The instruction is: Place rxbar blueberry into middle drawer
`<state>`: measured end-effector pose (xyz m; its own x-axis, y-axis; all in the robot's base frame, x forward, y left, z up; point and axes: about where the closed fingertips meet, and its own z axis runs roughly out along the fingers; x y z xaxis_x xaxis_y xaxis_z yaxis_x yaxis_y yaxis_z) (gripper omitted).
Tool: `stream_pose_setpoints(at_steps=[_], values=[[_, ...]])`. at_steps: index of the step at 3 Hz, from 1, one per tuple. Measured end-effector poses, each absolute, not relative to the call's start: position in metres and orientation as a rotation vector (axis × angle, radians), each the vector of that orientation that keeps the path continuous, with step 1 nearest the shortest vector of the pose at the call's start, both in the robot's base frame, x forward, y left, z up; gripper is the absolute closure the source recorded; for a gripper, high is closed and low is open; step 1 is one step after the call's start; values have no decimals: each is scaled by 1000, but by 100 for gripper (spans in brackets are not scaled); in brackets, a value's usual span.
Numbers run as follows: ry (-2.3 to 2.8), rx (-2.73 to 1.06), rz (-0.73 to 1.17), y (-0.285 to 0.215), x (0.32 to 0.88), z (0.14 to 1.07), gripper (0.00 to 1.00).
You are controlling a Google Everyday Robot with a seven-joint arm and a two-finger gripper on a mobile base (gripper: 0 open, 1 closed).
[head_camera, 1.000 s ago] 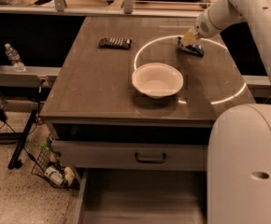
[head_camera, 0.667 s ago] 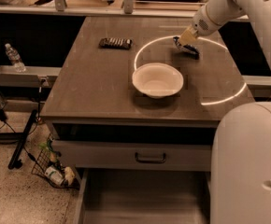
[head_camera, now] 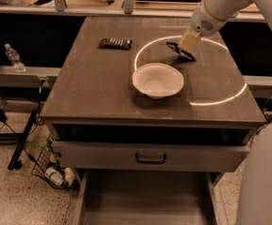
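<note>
1. Gripper [head_camera: 188, 45] sits just behind the bowl [head_camera: 157, 80] and to its right, fingers clamped on the rxbar blueberry [head_camera: 180, 51]
2. Middle drawer [head_camera: 145, 198] stands open, below the bowl and nearer the camera, under the worktop [head_camera: 89, 88]

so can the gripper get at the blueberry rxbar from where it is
Probably yes. The gripper hangs right at the rxbar blueberry near the tabletop's back edge, with nothing between them. The bowl sits apart, nearer the camera, and the dark bar lies well off to the side.
</note>
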<state>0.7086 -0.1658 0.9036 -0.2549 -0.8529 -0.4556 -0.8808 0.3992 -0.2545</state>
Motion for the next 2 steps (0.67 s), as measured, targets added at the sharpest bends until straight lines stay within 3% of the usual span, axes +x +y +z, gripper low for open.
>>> stream_pose_setpoints(at_steps=[2], values=[[2180, -1484, -152, -219, 616, 943, 100]])
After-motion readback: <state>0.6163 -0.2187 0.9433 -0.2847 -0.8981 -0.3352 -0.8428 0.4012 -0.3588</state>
